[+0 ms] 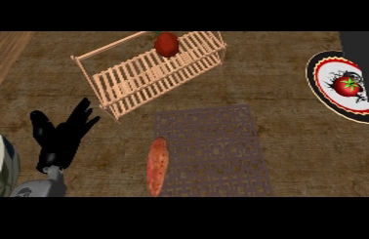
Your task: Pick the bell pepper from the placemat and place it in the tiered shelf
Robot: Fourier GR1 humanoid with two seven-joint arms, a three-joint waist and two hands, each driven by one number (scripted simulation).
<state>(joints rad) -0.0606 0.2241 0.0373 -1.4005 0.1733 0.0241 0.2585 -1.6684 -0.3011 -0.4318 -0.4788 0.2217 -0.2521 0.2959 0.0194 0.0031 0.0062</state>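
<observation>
Red bell pepper (166,44) sits in the slatted light-wood tiered shelf (137,77), up and right of the black left hand (61,138). That hand holds nothing, fingers spread apart, upright. Orange sweet potato (157,166) lies on the dark woven placemat (216,145) edge, right of the hand. Far right, patterned round plate (328,94) holds a red tomato (347,85).

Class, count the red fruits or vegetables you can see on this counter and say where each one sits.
2. A bell pepper sits on the wooden tiered shelf at upper left; a tomato lies on the patterned plate at the right edge. None seem hidden.
</observation>
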